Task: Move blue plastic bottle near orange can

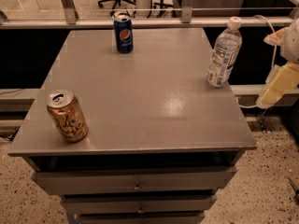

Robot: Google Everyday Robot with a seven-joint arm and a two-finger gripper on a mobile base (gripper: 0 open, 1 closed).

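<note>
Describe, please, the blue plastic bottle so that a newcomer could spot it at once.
On the grey table top, look along the right edge, nearest the robot's tool hanging just off that side. The blue plastic bottle stands upright there: clear, white-capped, taller than the blue Pepsi can and the orange can.

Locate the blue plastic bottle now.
Camera view: the blue plastic bottle stands upright on the table at its right edge, far from the orange can at front left; the end effector is off the table, to its right.

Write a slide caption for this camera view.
On the table: water bottle at right edge, orange can front left, blue can at back; pincer off the table, right of the bottle.
</note>
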